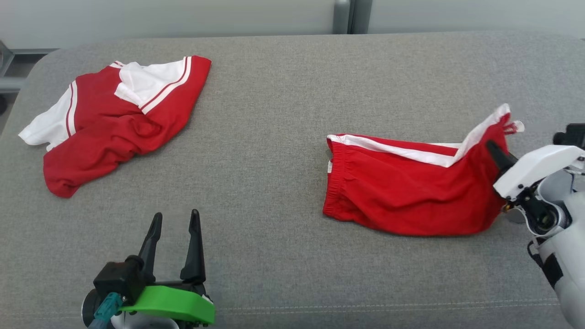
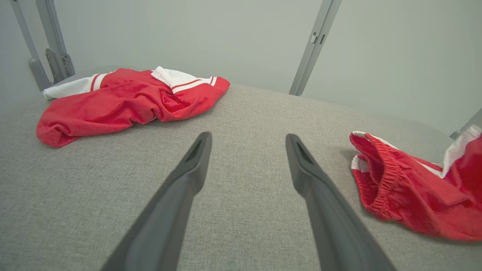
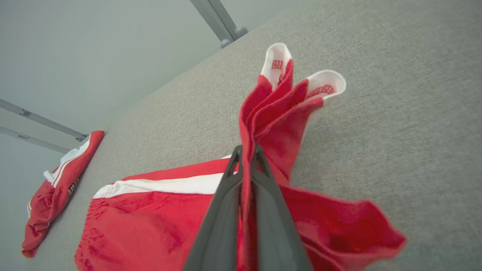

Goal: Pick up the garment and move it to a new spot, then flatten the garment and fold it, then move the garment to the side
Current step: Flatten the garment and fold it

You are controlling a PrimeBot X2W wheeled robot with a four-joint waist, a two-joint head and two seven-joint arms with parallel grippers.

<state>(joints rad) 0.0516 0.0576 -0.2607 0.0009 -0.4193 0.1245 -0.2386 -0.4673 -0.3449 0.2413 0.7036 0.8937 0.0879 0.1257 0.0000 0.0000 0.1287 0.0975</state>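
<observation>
- The folding is under way: the right gripper [image 3: 244,152] is clamped on a bunched leg hem of the shorts [image 1: 406,192], with red cloth pinched between its closed fingers and poking out past the tips.
- At the gripper that hem is raised off the grey surface [image 1: 274,137]. The rest of the shorts lies creased ahead of the fingers, waistband at the far end.
- I judge that finishing the fold and setting aside are left to do.
- The right arm reaches in low, with its wrist tilted and its fingers pointing across the shorts.
- The left gripper [image 1: 176,214] is empty, with its fingers wide apart over bare surface. The waistband lies off to its right, apart from it.
- Farther off, beyond its left finger, a crumpled top [image 1: 114,123] lies untouched.
</observation>
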